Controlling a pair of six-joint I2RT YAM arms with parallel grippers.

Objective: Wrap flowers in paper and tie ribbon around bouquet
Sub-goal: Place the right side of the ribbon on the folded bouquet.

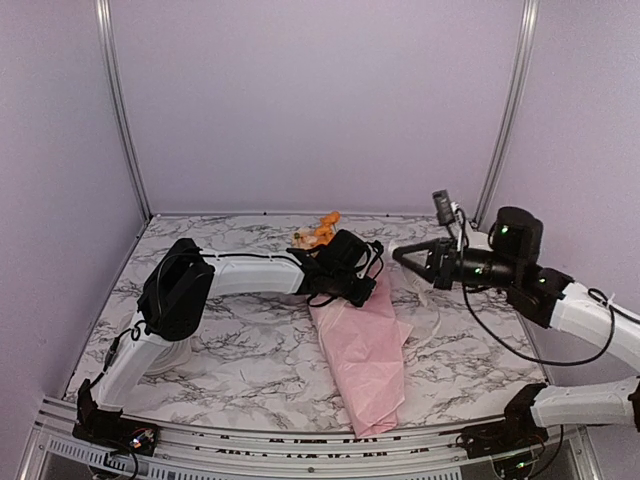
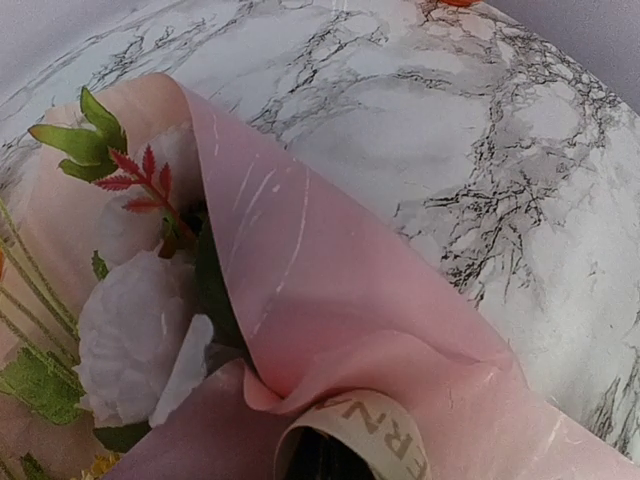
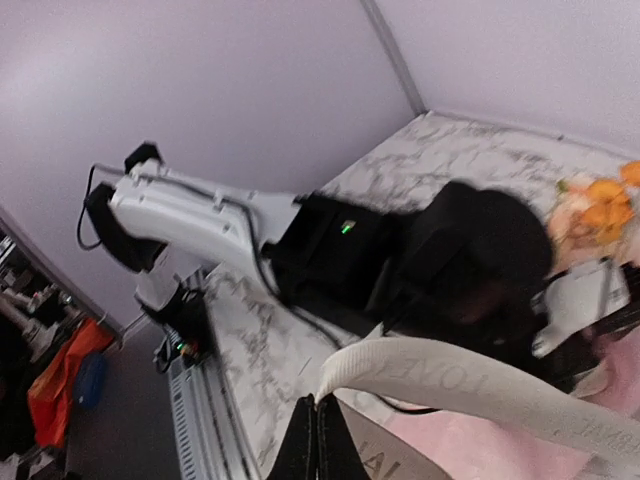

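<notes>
The ribbon (image 3: 470, 385) is caught in the tightly closed right pincer (image 1: 398, 252), high above the table.
The right pincer's fingers are pressed together on one end of the cream ribbon, which arcs away from their tips toward the left pincer (image 1: 345, 285). That one is closed too, down at the bouquet's wide end; I cannot tell if it pinches anything. Close under it a lettered ribbon loop lies against the pink paper (image 2: 330, 290), with whitish flowers (image 2: 125, 340) alongside. Beyond it orange blossoms (image 1: 322, 232) poke out, and the cone's narrow end trails toward the arm bases across the marble table (image 1: 240, 350).
</notes>
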